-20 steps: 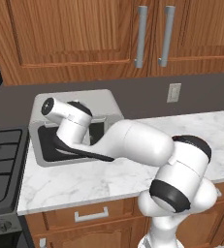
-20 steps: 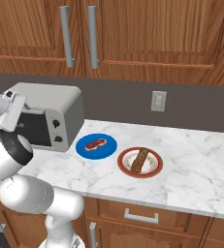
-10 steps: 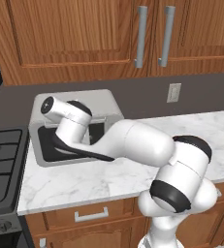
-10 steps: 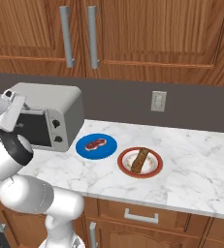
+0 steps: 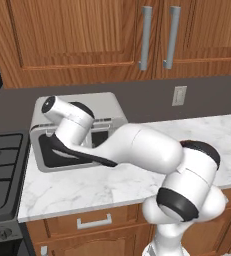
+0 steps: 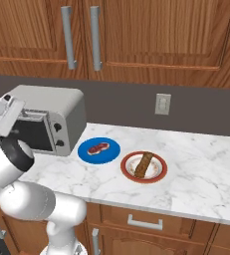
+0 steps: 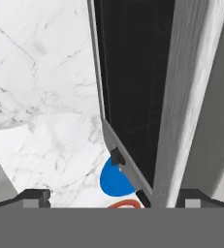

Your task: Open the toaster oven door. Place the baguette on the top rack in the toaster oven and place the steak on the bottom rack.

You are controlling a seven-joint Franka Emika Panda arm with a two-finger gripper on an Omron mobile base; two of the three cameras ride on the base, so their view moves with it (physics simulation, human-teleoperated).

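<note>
The white marble tabletop (image 6: 196,169) carries the light grey rounded toaster oven (image 6: 57,112) at its far left, with two black knobs on the front. Its grey-framed dark glass door (image 5: 62,152) is tilted partly open. The claw (image 7: 108,196) is spread wide at the door's top edge, gripping nothing. Right of the oven, the red marbled steak (image 6: 97,148) lies on a blue plate (image 6: 111,154); further right, the brown baguette (image 6: 144,165) lies on a red-rimmed plate (image 6: 129,172).

1 toaster oven (image 6: 61,112), 2 plates, 1 steak (image 6: 97,148), 1 baguette (image 6: 144,165), 1 wall outlet (image 6: 162,104)
</note>
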